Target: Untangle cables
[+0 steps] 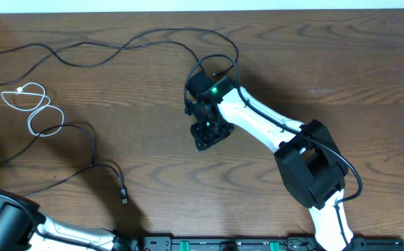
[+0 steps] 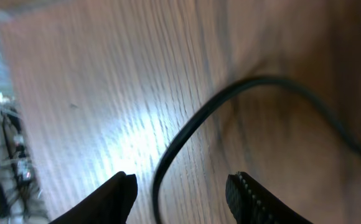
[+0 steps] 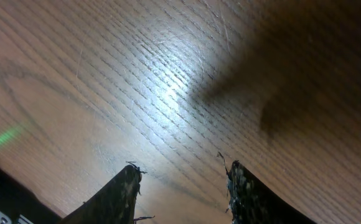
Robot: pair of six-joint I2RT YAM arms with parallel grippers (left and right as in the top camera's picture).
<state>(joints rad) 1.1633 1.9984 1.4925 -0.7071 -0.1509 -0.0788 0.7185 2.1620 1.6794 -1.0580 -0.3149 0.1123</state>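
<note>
One long black cable (image 1: 42,46) runs across the far side of the table from the left edge towards my right arm. A second black cable (image 1: 92,150) comes from the left edge and ends in a plug (image 1: 123,197) at the front left. A short white cable (image 1: 38,111) lies looped between them. My right gripper (image 1: 207,138) is near the table's middle; in the right wrist view it (image 3: 180,186) is open over bare wood with nothing between its fingers. My left gripper (image 2: 180,190) is open, with a black cable (image 2: 168,155) running between its fingers.
My left arm (image 1: 7,223) sits at the front left corner, its fingers out of the overhead view. A black rail (image 1: 258,244) runs along the front edge. The right arm's body (image 1: 310,164) spans the right middle of the wooden table (image 1: 327,63).
</note>
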